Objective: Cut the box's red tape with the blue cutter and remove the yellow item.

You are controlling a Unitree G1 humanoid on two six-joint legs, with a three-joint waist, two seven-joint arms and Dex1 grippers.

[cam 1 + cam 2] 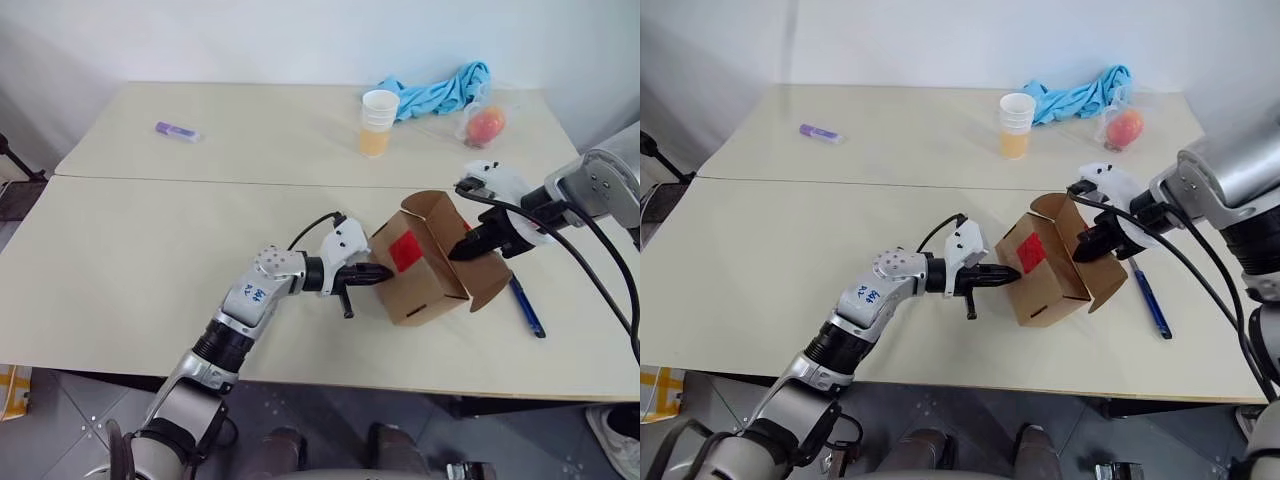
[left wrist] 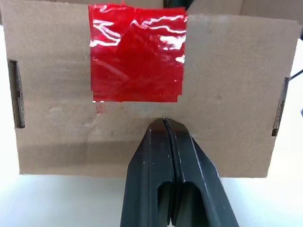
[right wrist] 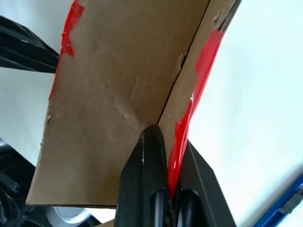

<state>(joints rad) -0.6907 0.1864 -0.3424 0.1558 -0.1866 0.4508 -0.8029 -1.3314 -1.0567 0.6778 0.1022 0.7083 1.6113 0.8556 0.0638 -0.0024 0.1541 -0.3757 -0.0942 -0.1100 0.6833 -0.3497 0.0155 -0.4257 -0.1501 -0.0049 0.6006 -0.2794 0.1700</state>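
Our right gripper (image 1: 466, 248) is clamped on a flap of the box (image 1: 425, 285), with the cardboard and a strip of red tape (image 3: 185, 120) pinched between its two black fingers (image 3: 144, 175), and it reaches down to the box from the side away from the left gripper. Our left gripper (image 1: 378, 274) has its fingers pressed together with nothing between them, and the tips touch the side of the box just below the red tape (image 2: 137, 53) stuck on that face. The box sits tilted on the table (image 1: 130, 270), its flaps standing open, the taped face turned toward the left gripper. The blue cutter (image 1: 527, 307) lies flat on the table just beside the box, on the right gripper's side, apart from both grippers. Well beyond the box, toward the wall, stand a stack of paper cups (image 1: 378, 122) with an orange lower part, a red-orange fruit in clear plastic (image 1: 485, 125) and a crumpled blue cloth (image 1: 440, 90). A small purple marker (image 1: 177, 131) lies well apart from the box, far off on the left gripper's side.
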